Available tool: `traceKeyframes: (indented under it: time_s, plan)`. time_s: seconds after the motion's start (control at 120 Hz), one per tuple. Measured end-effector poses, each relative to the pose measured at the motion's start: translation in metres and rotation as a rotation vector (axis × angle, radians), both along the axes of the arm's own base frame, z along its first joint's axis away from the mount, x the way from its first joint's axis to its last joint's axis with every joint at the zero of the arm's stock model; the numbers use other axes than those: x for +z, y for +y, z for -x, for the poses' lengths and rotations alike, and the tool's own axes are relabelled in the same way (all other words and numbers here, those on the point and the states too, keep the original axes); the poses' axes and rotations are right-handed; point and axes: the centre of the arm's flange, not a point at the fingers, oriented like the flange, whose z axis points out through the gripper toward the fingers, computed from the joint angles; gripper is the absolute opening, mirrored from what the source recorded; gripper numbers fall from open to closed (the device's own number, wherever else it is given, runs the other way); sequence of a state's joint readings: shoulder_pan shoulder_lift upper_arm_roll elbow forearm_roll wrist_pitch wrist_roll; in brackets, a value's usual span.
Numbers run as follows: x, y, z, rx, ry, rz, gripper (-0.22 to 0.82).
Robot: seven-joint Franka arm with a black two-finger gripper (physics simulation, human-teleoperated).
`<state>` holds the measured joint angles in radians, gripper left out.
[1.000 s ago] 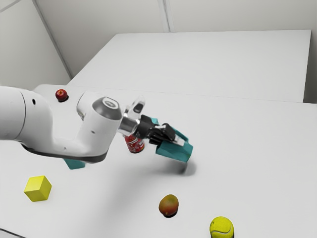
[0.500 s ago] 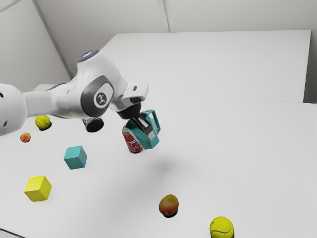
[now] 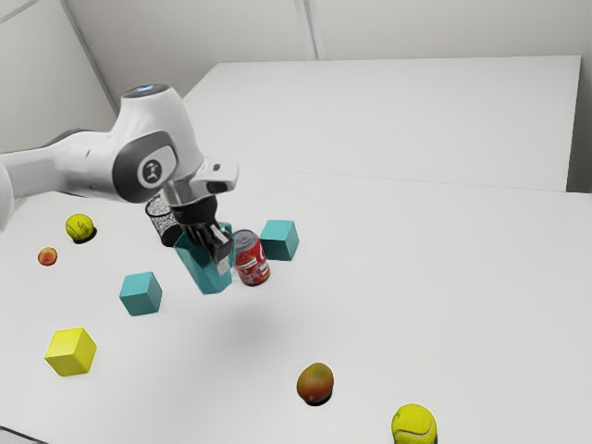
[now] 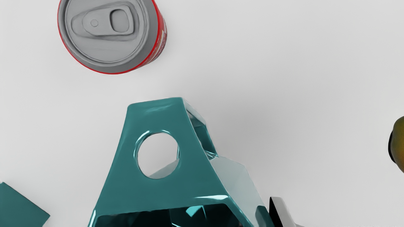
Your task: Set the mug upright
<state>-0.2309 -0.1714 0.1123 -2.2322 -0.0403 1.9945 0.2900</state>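
The teal mug [image 3: 202, 266] hangs above the table, a little tilted, its mouth mostly up. My gripper [image 3: 220, 252] comes down from above and is shut on it. In the wrist view the mug [image 4: 164, 192] has its holed handle pointing toward the can, and its dark opening faces the camera. One finger of my gripper [image 4: 183, 220] stands against the mug's side at the bottom edge; the mug hides the other.
A red can [image 3: 251, 259] [image 4: 109, 31] stands close beside the mug. Teal cubes [image 3: 141, 293] [image 3: 279, 240], a yellow cube [image 3: 71, 351], a black mesh cup [image 3: 165, 222], an orange-green fruit [image 3: 315, 381], a small orange fruit [image 3: 47, 256] and tennis balls [image 3: 413, 425] [image 3: 80, 227] sit around.
My hand has swung toward the exterior view's left with the mug, turning it from lying nearly sideways to more nearly upright. The can and a teal cube behind it are now uncovered.
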Motion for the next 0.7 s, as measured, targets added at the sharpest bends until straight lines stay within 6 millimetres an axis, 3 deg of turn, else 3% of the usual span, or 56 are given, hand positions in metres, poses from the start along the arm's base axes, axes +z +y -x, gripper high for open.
traceKeyframes:
  time_s: [0.275, 0.7]
  plan:
    - [-0.022, 0.023, -0.014, 0.054, 0.017, -0.053, -0.15]
    - [-0.061, 0.033, -0.035, 0.094, -0.060, -0.059, -0.17]
